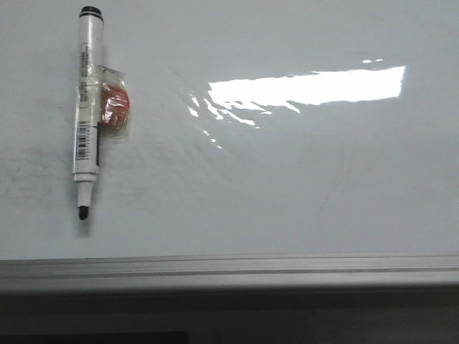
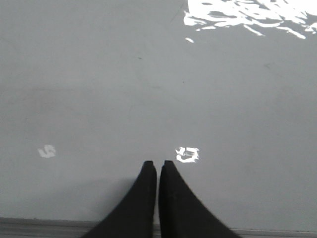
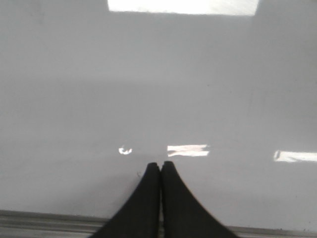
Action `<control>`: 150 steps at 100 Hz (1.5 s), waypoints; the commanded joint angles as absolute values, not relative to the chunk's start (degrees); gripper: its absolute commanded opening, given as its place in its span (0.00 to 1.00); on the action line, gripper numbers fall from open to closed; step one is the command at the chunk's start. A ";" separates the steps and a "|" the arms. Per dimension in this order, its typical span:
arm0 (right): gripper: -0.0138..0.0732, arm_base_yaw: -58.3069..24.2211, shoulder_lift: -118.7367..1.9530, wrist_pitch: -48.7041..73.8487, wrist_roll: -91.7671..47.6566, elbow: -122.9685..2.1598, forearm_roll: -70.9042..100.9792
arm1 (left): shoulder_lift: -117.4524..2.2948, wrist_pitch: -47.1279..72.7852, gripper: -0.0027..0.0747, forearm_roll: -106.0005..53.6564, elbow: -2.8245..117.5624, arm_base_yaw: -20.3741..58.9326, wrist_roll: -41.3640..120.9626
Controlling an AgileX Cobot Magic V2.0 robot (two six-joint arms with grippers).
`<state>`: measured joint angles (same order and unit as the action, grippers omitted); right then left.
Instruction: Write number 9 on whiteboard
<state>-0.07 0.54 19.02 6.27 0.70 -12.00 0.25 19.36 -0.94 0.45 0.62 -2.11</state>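
Fingers, left gripper [image 2: 157,166]: black tips pressed together, nothing between them, poised over bare board just inside the near frame edge.
Fingers, right gripper [image 3: 161,166]: likewise clenched and empty, above bare board by the near frame edge.
Whiteboard [image 1: 287,186]: glossy, faintly smudged, glare patch toward the far right; grey frame along the near edge.
Number 9: not yet written; no black stroke visible on the board.
Marker [image 1: 87,107]: uncapped, lying flat near the far-left corner; long axis runs far-to-near, black nib toward the near edge.
Attachment: small orange item in clear wrap [image 1: 115,106], touching the marker's right side.
Key relation: marker lies on the left side, so the left arm is judged nearer; neither wrist view shows it.
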 commanded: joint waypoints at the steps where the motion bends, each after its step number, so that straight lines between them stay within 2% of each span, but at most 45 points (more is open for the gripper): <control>1: 0.09 0.09 1.85 17.23 6.10 1.30 -12.21 | 1.86 16.29 0.01 -0.99 -1.98 0.55 -2.74; 150: 0.09 0.09 1.85 17.47 6.10 1.30 -12.44 | 1.86 15.20 0.01 1.58 -1.98 0.55 -2.64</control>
